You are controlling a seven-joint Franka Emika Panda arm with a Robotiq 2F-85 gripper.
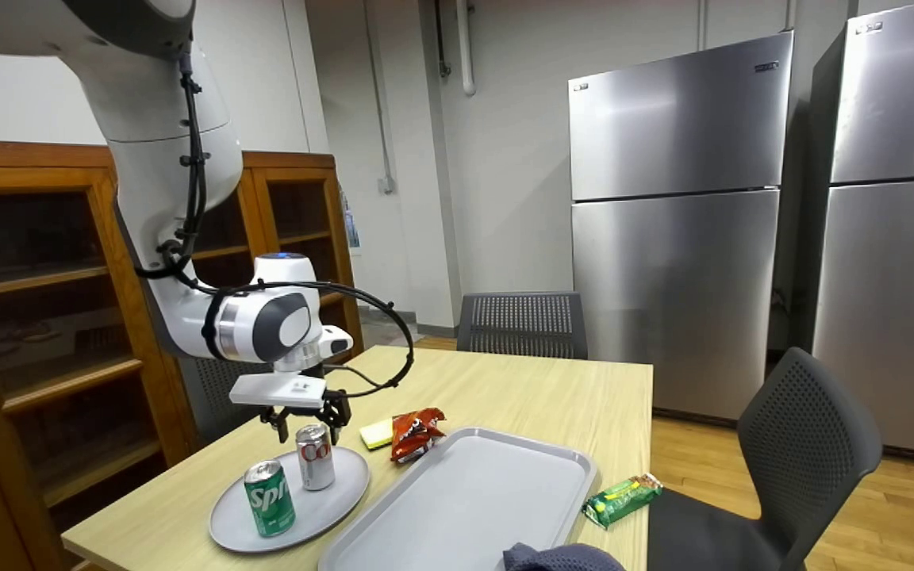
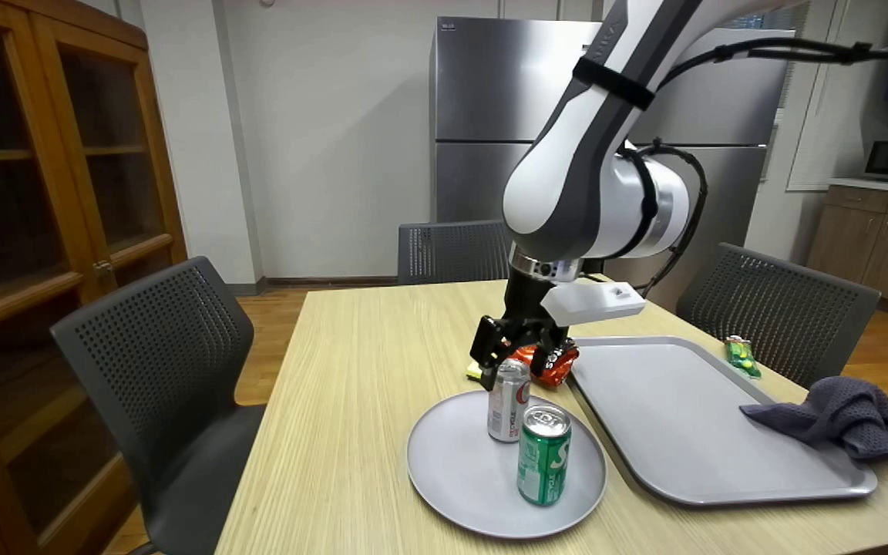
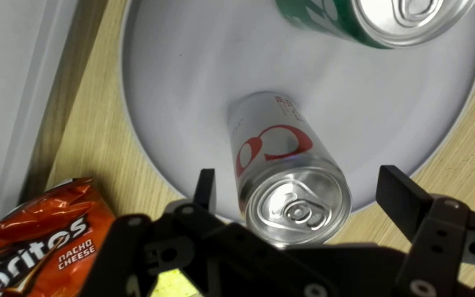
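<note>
The silver can [image 3: 276, 165] is right here, below my gripper [image 3: 301, 192] and between its fingers, which stand wide apart, one on each side of the lid. A gap shows on both flanks in the wrist view, so I'm holding nothing. The can stands upright on the round grey plate [image 3: 188, 90], its long axis vertical, in line with my downward reach. In both exterior views its top sits about level with my fingertips; how deep they straddle it, I can't tell. The green can [image 2: 544, 462] stands near, outside my span.
</note>
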